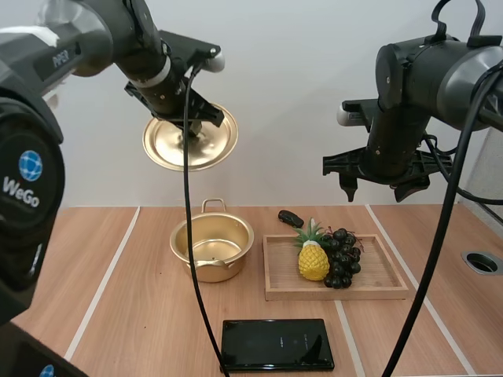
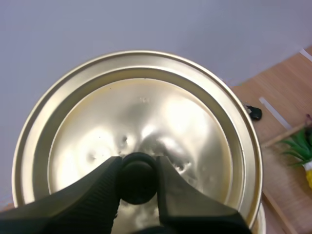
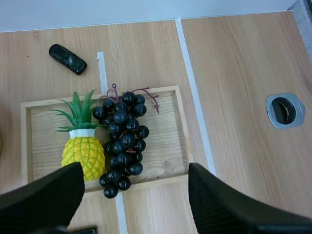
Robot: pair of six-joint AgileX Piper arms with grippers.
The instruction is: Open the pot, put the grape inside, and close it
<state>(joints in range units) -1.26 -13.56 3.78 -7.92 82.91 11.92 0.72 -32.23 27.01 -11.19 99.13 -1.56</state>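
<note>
A gold pot (image 1: 212, 250) stands open on the table, left of the wooden tray (image 1: 334, 290). Its gold lid (image 1: 189, 141) (image 2: 141, 131) hangs tilted high above the pot, with my left gripper (image 1: 198, 126) (image 2: 138, 178) shut on the lid's black knob (image 2: 137, 176). A dark bunch of grapes (image 1: 342, 256) (image 3: 122, 141) lies in the tray beside a yellow toy pineapple (image 1: 313, 258) (image 3: 83, 148). My right gripper (image 1: 381, 184) (image 3: 134, 195) hovers open high above the tray, straight over the grapes.
A small black toy car (image 1: 290, 217) (image 3: 68, 59) lies behind the tray. A black slab (image 1: 277, 344) rests near the table's front edge. A round metal grommet (image 1: 481, 262) (image 3: 286, 110) is set into the table at the right.
</note>
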